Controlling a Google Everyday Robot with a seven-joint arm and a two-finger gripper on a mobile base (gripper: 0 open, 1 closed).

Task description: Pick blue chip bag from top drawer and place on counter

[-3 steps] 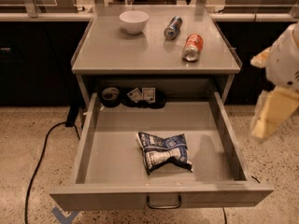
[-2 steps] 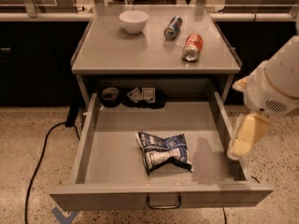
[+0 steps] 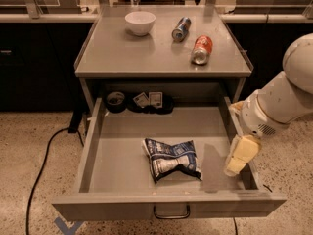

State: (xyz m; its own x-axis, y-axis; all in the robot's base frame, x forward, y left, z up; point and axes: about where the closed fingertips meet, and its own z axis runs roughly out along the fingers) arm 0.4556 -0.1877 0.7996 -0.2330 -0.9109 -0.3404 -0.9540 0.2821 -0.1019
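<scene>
The blue chip bag (image 3: 171, 158) lies crumpled on the floor of the open top drawer (image 3: 117, 155), a little right of its middle and toward the front. The drawer's loop handle (image 3: 171, 212) shows on its front. My gripper (image 3: 238, 156) hangs from the white arm at the drawer's right side, over the right inner edge, to the right of the bag and apart from it. The counter (image 3: 127, 50) is the grey top above the drawer.
On the counter stand a white bowl (image 3: 140, 22), a blue-silver can (image 3: 181, 29) lying on its side and an orange can (image 3: 201, 50) lying on its side. Small dark items (image 3: 116, 101) and cards (image 3: 149, 100) lie at the drawer's back. A black cable (image 3: 41, 165) runs over the floor at left.
My arm and gripper have moved left and down, from outside the drawer's right wall to over its right inner edge. The bag has not moved.
</scene>
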